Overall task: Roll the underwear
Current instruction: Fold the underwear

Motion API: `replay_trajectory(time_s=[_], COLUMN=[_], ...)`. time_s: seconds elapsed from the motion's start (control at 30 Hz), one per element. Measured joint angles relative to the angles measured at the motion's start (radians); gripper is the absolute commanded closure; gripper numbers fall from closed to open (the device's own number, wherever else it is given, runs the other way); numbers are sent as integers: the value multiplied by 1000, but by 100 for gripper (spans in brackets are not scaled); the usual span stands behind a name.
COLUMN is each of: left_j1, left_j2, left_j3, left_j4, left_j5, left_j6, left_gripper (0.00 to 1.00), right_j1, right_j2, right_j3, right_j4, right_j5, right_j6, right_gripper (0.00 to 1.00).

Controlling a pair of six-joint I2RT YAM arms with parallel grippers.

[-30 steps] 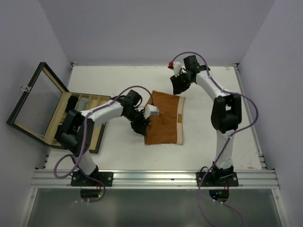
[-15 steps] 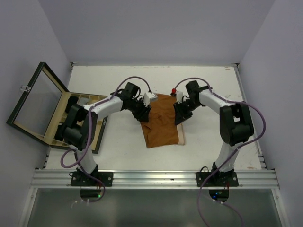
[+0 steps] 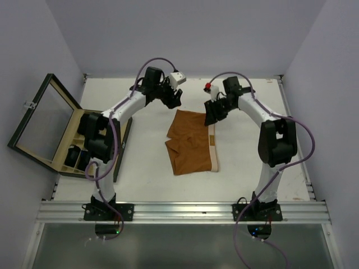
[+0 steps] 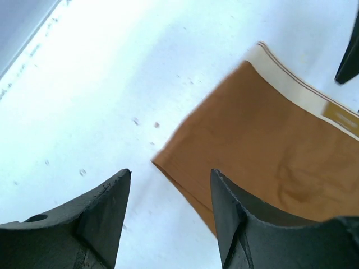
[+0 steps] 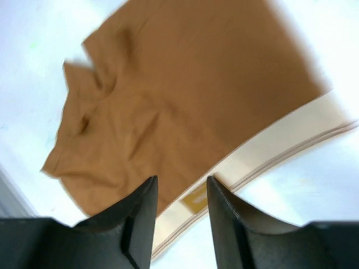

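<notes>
The underwear [image 3: 190,145], orange-brown, lies spread flat on the white table [image 3: 146,175], about midway between left and right. Its cream waistband [image 3: 212,151] runs along the right edge and the leg openings face left. The cloth is slightly rumpled on its left side.

The left pincer [image 3: 173,97] hovers just beyond the far-left corner of the underwear. In its wrist view the fingers [image 4: 106,207] stand well apart with nothing between them, and that corner of the underwear [image 4: 269,151] shows on the table below, with the waistband [image 4: 303,95] further off.

The right pincer [image 3: 212,115] is over the far-right corner, at the far end of the waistband. Its fingers [image 5: 140,213] are apart too, more narrowly, and hold nothing. The underwear [image 5: 185,95] and waistband [image 5: 269,145] lie beneath them, blurred.

At the left edge of the table sits a wooden box [image 3: 109,119] with compartments, its glass lid [image 3: 47,120] swung open to the left.
</notes>
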Motion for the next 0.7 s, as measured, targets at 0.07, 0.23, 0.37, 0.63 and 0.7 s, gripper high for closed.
replay_trajectory(time_s=[0.07, 0.23, 0.37, 0.63, 0.7], left_j1=[2, 1, 1, 3, 5], left_j2=[81, 222, 291, 315, 315], left_j3=[79, 129, 129, 141, 146], left_j4=[21, 58, 67, 80, 81], left_j5=[-11, -25, -23, 29, 38], left_j6=[8, 19, 35, 63, 63], left_gripper=[37, 37, 37, 37, 38], right_j1=[-8, -19, -27, -40, -40], right_j2=[13, 117, 237, 323, 325], right_j3=[99, 260, 283, 283, 283], right_j4=[34, 112, 140, 141, 139], right_j5=[42, 157, 179, 143, 141], right_j6=[-12, -64, -110, -203, -219], right_gripper=[51, 46, 40, 44, 46])
